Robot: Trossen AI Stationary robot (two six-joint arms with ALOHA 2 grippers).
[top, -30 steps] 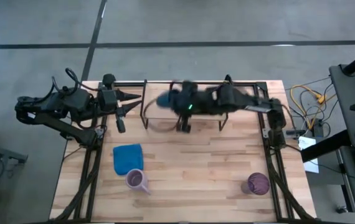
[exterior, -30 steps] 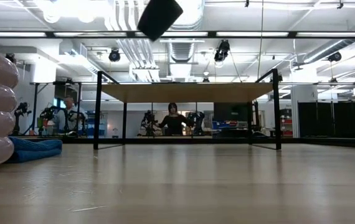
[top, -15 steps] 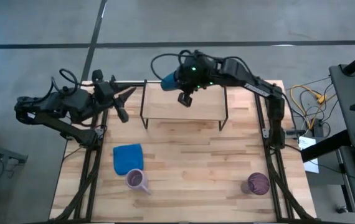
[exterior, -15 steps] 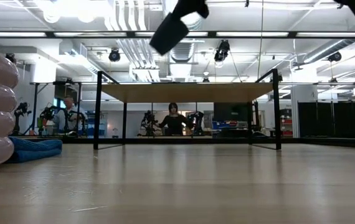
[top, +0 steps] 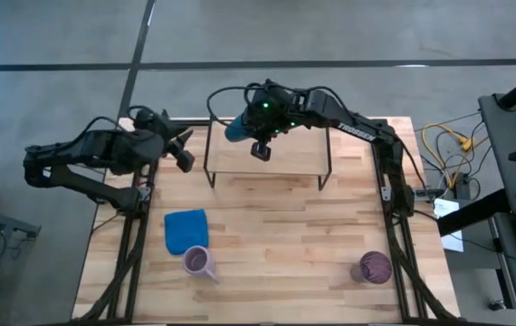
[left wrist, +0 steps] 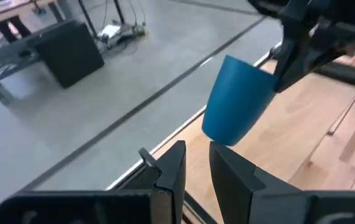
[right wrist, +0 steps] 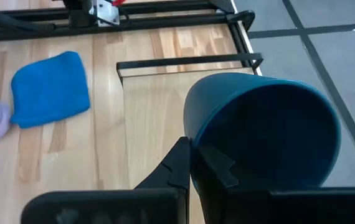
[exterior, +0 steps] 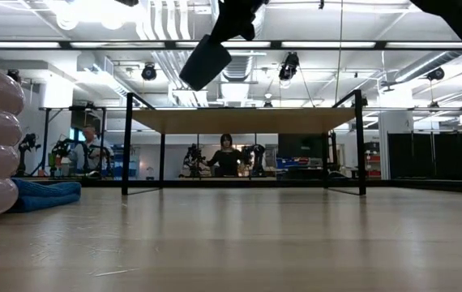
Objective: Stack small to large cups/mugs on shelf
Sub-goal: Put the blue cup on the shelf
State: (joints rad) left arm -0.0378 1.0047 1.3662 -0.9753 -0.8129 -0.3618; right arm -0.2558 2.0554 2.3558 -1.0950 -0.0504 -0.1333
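Note:
My right gripper is shut on the small dark blue cup, held in the air above the far left corner of the shelf. The cup also shows in the low view and the left wrist view. My left gripper hovers left of the shelf and points at the cup, its fingers a narrow gap apart and empty. The lavender ribbed mug stands near the table's front left. The purple tumbler stands at the front right. My right gripper pinches the cup's wall at the rim, one finger inside the mouth and one outside. The fingers come from the table's right side. The cup is lifted clear of the shelf and tilted, its mouth toward the gripper and its base pointing down and to the left.
A flat blue cloth lies on the table just behind the lavender mug. The shelf's board stands on thin black legs at the table's far middle. Cables and equipment lie off the right edge. A person shows far behind the table.
My right gripper has carried the blue cup from over the shelf's left part toward its far left corner, and the cup has come lower in the low view. My left gripper has moved lower and a little toward the far side and turned toward the cup.

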